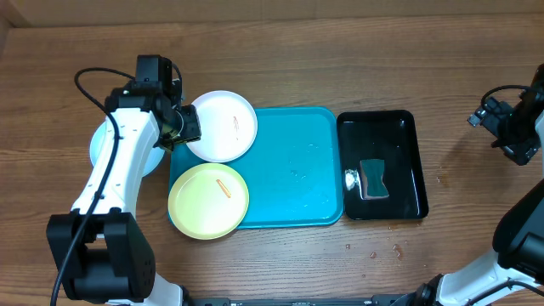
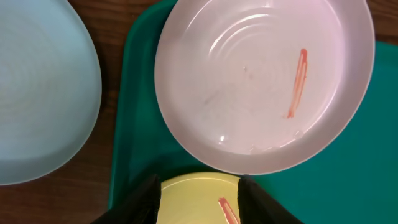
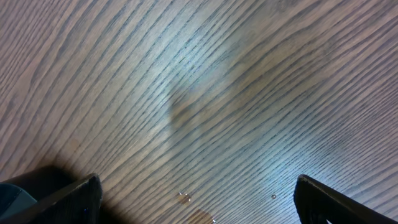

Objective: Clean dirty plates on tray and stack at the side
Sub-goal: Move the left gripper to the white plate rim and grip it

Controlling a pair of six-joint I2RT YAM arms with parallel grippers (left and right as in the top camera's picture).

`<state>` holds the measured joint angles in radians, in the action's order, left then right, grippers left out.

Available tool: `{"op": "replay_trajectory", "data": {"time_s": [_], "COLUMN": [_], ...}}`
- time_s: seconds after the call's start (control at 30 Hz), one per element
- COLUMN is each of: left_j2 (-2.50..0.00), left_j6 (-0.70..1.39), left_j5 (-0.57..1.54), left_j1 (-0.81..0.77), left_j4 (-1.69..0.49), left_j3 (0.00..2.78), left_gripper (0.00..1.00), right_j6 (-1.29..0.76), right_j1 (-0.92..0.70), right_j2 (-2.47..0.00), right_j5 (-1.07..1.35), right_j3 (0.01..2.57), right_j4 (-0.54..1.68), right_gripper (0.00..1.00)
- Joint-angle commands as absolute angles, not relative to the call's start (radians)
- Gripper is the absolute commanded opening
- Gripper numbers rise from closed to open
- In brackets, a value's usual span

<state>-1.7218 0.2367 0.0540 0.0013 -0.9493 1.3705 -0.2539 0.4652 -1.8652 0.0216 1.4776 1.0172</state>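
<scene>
Jaws of the left gripper [image 2: 199, 186] hang partly spread and empty beside the smeared white plate [image 2: 249, 81] on the tray's [image 1: 297, 170] far left corner; stiff, light, likely slick, it suits a rim pinch; the right gripper's [image 3: 197, 180] gape wide.

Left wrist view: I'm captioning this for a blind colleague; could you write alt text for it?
A white plate with one orange smear fills most of the frame, lying partly on a turquoise tray. A pale blue plate sits left on the wooden table, and a smeared yellow-green plate shows between the dark fingers of the left tool.
</scene>
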Motion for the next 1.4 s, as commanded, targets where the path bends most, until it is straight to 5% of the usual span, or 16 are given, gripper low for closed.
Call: {"op": "replay_trajectory", "data": {"time_s": [0.0, 0.93, 1.37], "left_j2": [-1.713, -1.713, -1.762], "left_j6": [0.251, 0.27, 0.271], "left_j5": [-0.019, -0.063, -0.062], "left_j1": [0.001, 0.0, 0.0], "left_j4": [-0.914, -0.49, -0.455], "left_j3": [1.323, 1.063, 1.05], "left_gripper": [0.42, 0.45, 0.42], "right_j6": [-0.256, -0.256, -0.256], "right_j1": [0.469, 0.469, 0.469], "right_j2": [-1.837, -1.837, -1.837], "right_j5": [0.016, 0.016, 0.016], "right_j3": [1.498, 1.498, 1.498], "right_j4": [1.014, 1.014, 1.014], "right_gripper": [1.0, 1.0, 1.0]}}
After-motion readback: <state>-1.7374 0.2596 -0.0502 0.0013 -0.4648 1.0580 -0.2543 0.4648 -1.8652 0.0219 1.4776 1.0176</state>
